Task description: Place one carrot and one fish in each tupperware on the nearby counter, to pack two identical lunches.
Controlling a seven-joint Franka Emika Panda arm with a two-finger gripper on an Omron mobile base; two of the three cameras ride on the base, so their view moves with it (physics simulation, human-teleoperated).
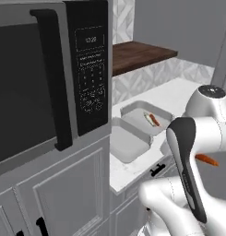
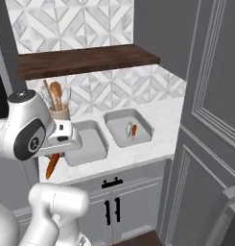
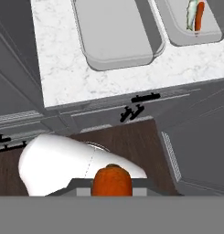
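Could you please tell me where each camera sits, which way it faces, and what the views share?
Left base view: behind the arm's left, facing the microwave and counter; white arm at lower right.
Right base view: behind its right, facing the wooden shelf; arm at lower left, carrot hanging below the hand.
Hand view: looks down at the counter edge; carrot between the fingers.
All share both tupperwares: empty one, filled one.

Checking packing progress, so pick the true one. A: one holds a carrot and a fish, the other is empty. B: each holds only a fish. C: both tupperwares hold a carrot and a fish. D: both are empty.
A: the far tupperware holds a carrot beside a fish, while the near tupperware shows only its bare floor.
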